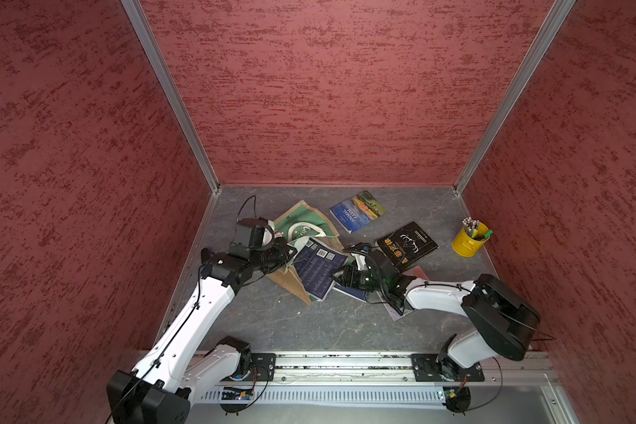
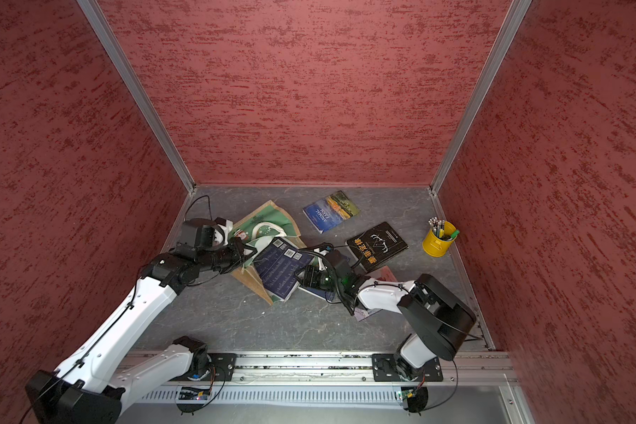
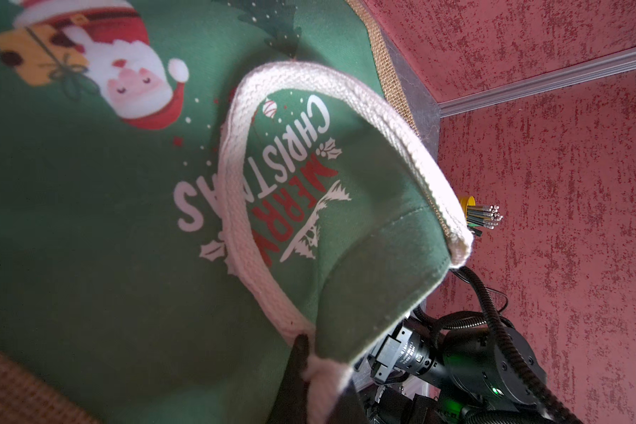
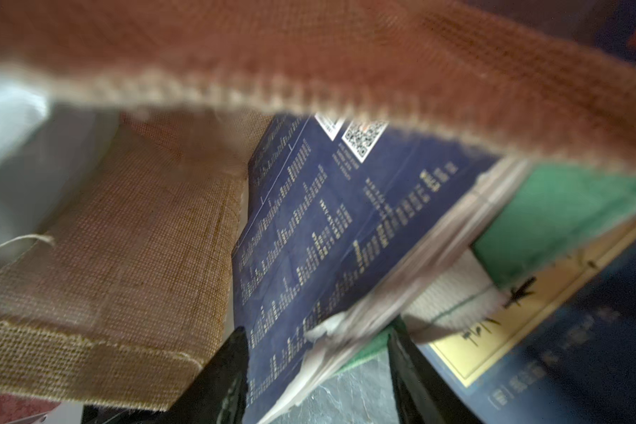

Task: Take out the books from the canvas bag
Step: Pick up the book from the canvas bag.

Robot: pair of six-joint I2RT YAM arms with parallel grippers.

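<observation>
So we count five books in sight: two navy, call them navy book (image 1: 318,270) and second navy (image 1: 351,293), plus one Animal Farm (image 1: 357,212), one black book (image 1: 407,244), one pink book (image 1: 422,274). Also one bag (image 1: 294,216), one yellow cup (image 1: 465,246) (pens too tiny for us to count), two arms: left arm (image 1: 206,297), right arm (image 1: 434,297).

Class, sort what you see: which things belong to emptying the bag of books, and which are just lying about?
Belong to the job: bag, Animal Farm, black book, navy book at the bag's mouth, second navy book beside it.
Lying about: pencil cup.
</observation>
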